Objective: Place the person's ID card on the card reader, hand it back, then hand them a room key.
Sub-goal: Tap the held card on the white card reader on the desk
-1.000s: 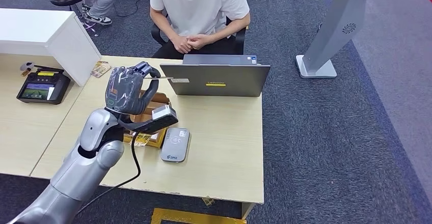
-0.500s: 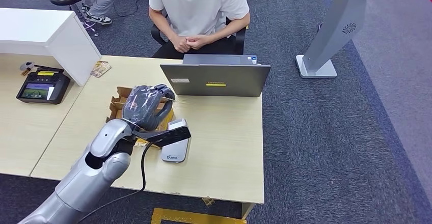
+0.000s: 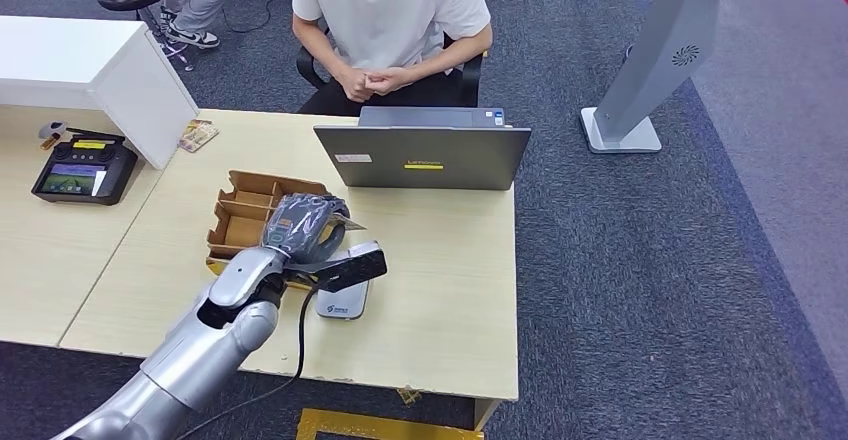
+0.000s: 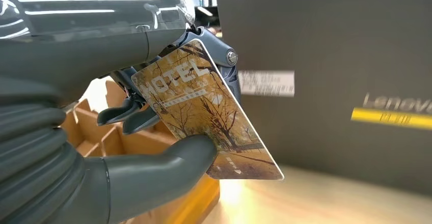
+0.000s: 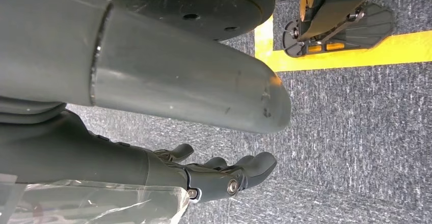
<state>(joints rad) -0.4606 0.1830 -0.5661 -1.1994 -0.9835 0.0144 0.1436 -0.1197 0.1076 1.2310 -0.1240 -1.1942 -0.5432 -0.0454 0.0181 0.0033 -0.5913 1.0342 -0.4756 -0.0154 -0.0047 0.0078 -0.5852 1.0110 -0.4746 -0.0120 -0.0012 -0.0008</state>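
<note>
The left hand (image 3: 303,224) is over the middle of the wooden table (image 3: 440,260), pinching a room key card (image 4: 204,109) between its thumb and a finger; the card is printed with the word HOTEL over a picture of autumn trees, and in the head view only a thin edge of it sticks out of the hand toward three o'clock. The hand sits just above the near right corner of a cardboard box (image 3: 245,210) divided into compartments, which lies at about ten o'clock from it. Directly at six o'clock from the hand, partly hidden under the wrist camera, lies the grey card reader (image 3: 340,302) flat on the table. At one o'clock from the hand stands an open laptop (image 3: 425,155), its lid back toward the robot, and beyond it at twelve o'clock sits a person (image 3: 390,10) in a white T-shirt with hands clasped in the lap. A small black remote controller with a screen rests on the neighbouring desk at nine o'clock, well apart. The right hand (image 5: 204,175) hangs over grey carpet with its fingers loosely apart and nothing in it.
</note>
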